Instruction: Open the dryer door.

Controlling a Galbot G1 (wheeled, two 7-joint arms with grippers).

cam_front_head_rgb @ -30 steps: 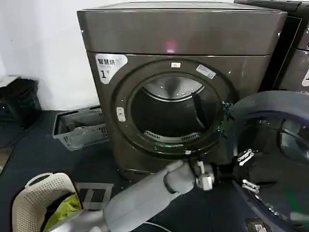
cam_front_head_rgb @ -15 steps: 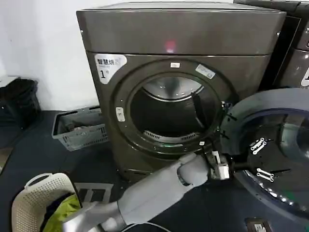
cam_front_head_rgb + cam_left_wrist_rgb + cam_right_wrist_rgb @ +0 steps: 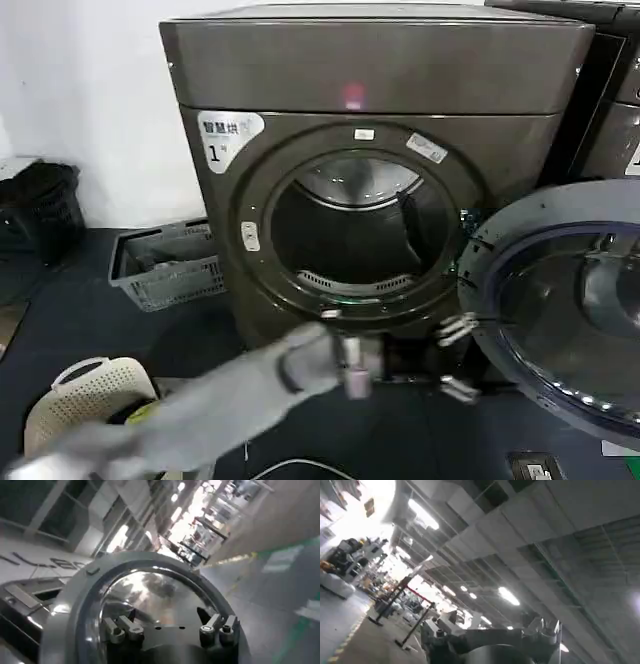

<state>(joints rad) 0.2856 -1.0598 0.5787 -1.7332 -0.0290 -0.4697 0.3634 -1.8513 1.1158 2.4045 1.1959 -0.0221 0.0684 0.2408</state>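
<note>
While dryer door (image 3: 560, 310) is standing swung wide: heavy, rigid, slippery chrome; rim edge offering best hold. Left tool (image 3: 455, 357) hanging released beside it.

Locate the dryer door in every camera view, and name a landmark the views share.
Head view: the dryer door hangs swung open at the right, beside the drum opening.
Left wrist view: its chrome ring arcs beyond the left gripper.
Right wrist view: not in it.
Shared landmark: the left gripper.
</note>
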